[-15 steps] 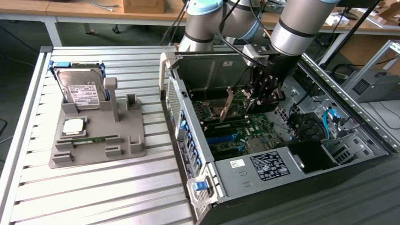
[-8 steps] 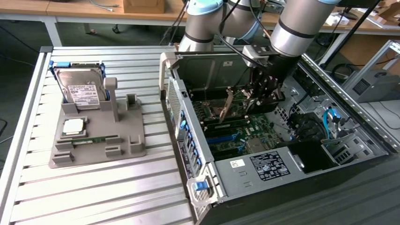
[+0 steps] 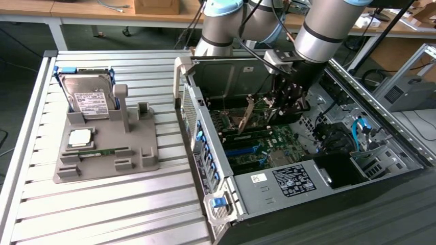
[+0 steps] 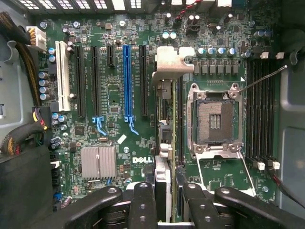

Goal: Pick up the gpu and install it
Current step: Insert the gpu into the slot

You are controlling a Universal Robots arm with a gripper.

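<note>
**Card edge could miss its slot**

The pincer (image 4: 167,191) is clamped on the gpu (image 4: 174,62), which hangs edge-on over the motherboard (image 4: 114,138), between 1 black slot (image 4: 143,81) and the CPU socket (image 4: 215,119). If it is lowered off-line, I judge its edge would strike board parts or the socket, or twist in the grip. The arm (image 3: 320,35) reaches steeply down into the open case (image 3: 293,178), pincer pointing at the board.

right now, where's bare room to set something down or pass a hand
Bare slatted metal table between the grey plastic parts tray and the table's near edge. A narrower bare strip between that tray and the open metal computer case. Crowded: inside the case, where the jaws hold the dark gpu card over the green motherboard.
</note>
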